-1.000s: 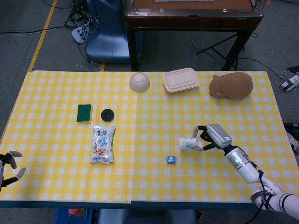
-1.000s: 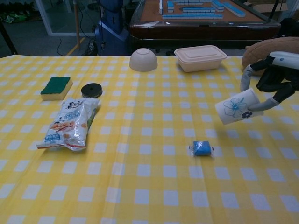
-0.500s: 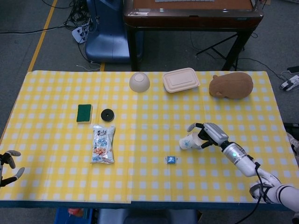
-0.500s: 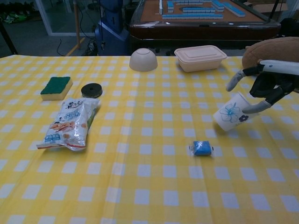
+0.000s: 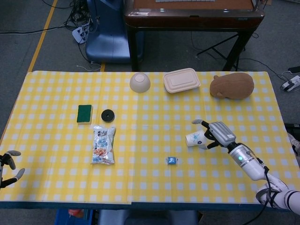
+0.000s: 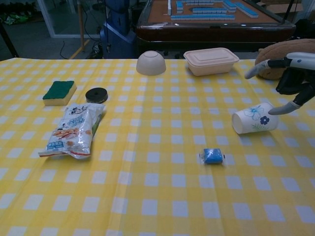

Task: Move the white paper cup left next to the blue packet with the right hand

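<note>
**Evidently the cup lay tipped over, short of its place**

Across the middle of both views stretched the table (image 5: pixel 56 178) under its yellow checked cloth. Low and right of centre in the head view, the right hand (image 5: pixel 216 135) sat with its fingers spread and gripping nothing, just to the right of the white paper cup (image 6: pixel 254 118). In the chest view the cup lay on its side, mouth turned to the right of the frame; one finger seemed to touch or nearly touch its mouth end, though contact could not be confirmed. The blue packet (image 6: pixel 213 156) rested lower and further left, near the cup but clearly apart from it. At the far lower left edge of the head view, the left hand (image 5: pixel 8 165) was open and idle.

Judged from this, the chief risk was rolling: a cup on its side could roll away if nudged. A careless regrasp might also crush the thin paper wall, or sweep the light packet out of position.
</note>
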You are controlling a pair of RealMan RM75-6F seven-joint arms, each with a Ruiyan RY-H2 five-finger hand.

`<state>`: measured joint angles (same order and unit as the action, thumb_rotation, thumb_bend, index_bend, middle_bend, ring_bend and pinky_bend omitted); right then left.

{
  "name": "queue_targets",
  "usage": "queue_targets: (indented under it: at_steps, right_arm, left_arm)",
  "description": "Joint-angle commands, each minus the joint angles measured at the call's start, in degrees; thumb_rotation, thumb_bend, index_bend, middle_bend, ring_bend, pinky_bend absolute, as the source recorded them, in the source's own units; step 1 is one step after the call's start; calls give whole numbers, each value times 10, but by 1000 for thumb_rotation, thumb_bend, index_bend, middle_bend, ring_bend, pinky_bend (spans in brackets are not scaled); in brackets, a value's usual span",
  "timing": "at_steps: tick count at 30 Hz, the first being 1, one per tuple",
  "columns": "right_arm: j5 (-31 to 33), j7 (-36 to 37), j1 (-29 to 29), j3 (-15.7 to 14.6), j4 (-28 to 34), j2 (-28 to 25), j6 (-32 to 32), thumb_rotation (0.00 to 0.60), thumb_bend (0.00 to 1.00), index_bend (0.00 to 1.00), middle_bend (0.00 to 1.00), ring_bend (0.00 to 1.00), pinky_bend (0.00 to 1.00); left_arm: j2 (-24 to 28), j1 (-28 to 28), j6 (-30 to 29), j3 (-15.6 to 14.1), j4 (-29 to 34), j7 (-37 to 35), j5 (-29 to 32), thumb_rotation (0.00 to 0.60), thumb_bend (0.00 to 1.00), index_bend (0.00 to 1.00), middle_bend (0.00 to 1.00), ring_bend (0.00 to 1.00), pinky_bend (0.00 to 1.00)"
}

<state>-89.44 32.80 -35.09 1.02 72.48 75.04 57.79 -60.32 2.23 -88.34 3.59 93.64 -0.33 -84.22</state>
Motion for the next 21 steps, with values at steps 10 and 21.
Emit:
queue_targets:
  at_steps: [10,21]
  right_arm:
    - [211,-528,-21,41,192,-43,-61,600,0,298,1000,1000,1000]
    - [344,-675,-76,47,181,11,-83,600,0,298,1000,1000,1000]
  left_arm:
    - [4,-2,0,0,3,-5,1,600,247,454,624,490,619]
    - [11,-4,-3,4,3,-21,5,600,246,454,624,490,619]
